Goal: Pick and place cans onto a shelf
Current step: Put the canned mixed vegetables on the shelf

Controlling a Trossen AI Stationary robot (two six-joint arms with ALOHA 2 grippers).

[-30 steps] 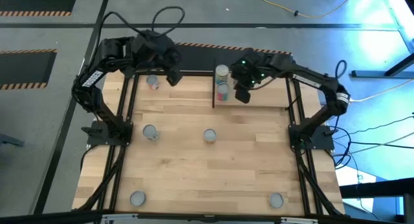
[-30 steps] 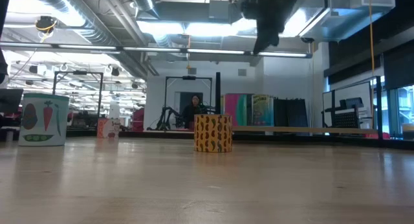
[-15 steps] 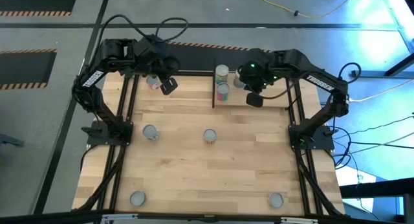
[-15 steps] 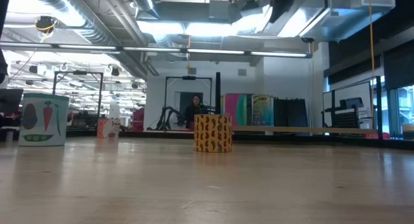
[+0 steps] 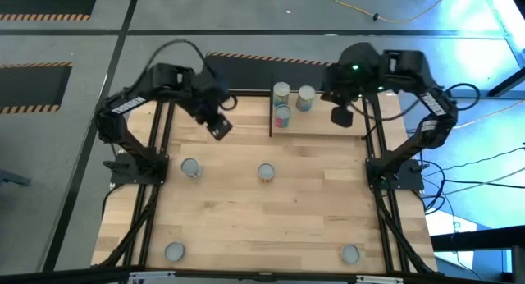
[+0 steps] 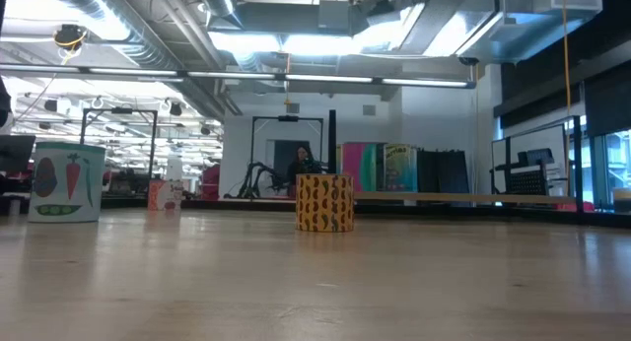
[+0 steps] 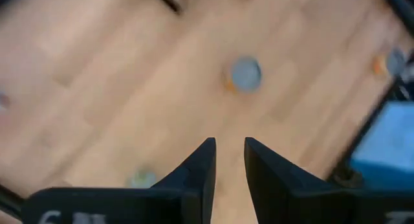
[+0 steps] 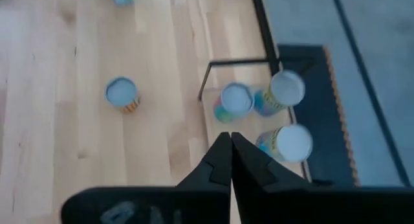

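Beside three shelf (image 5: pixel 320 124) cans (image 5: pixel 282 116), right gripper (image 5: pixel 341 116) hangs clenched; left gripper (image 5: pixel 220 129) released.

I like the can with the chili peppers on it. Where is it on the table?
The chili pepper can stands upright near the table's middle in the low view. From above, it looks like the middle can, right of another can.

No lettering, label text or number can be read anywhere.
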